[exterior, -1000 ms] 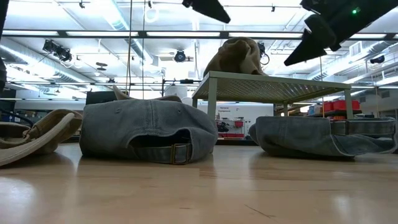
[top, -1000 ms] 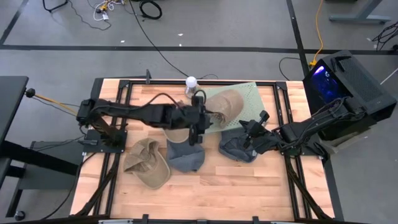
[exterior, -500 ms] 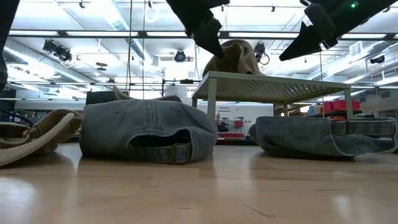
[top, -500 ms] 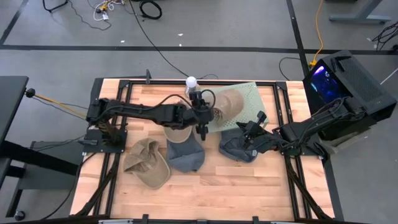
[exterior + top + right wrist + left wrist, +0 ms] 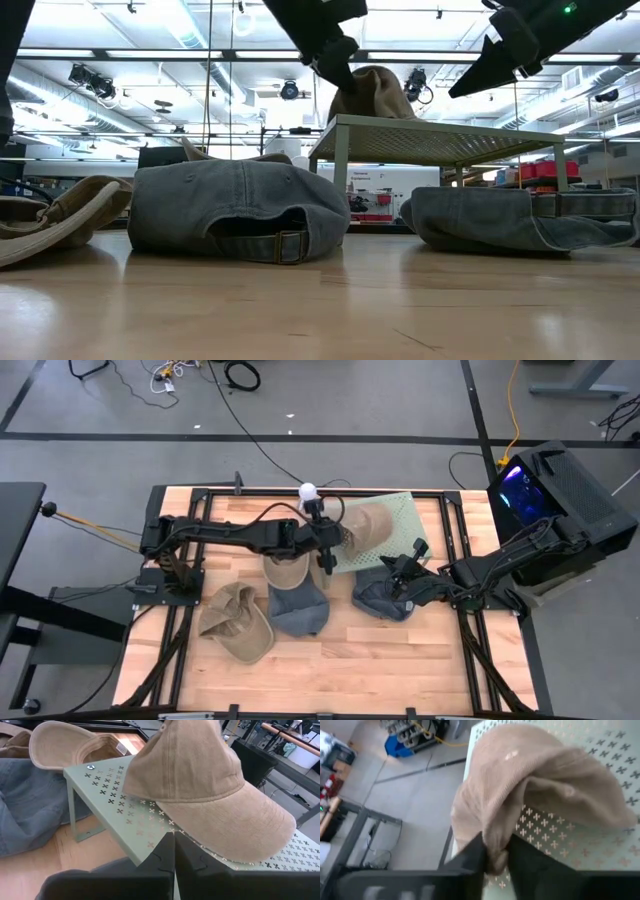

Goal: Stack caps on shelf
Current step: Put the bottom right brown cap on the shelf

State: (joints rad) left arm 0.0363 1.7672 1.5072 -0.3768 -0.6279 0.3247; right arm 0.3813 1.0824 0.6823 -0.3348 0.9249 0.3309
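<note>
Two dark fingers of the left hand pinch the back edge of a tan cap that sits on the pale green shelf, brim resting over the shelf's top. Right hand, pressed together and holding nothing, hovers above a blue-grey cap lying on the surface beside the shelf. Farther out lie another blue-grey cap, an upturned tan cap and a third tan cap.

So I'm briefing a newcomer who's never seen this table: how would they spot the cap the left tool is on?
Find the green shelf at the table's far edge. One tan cap sits on top; the left tool pinches its fabric. It is the only cap on the shelf; the others lie on the table.
</note>
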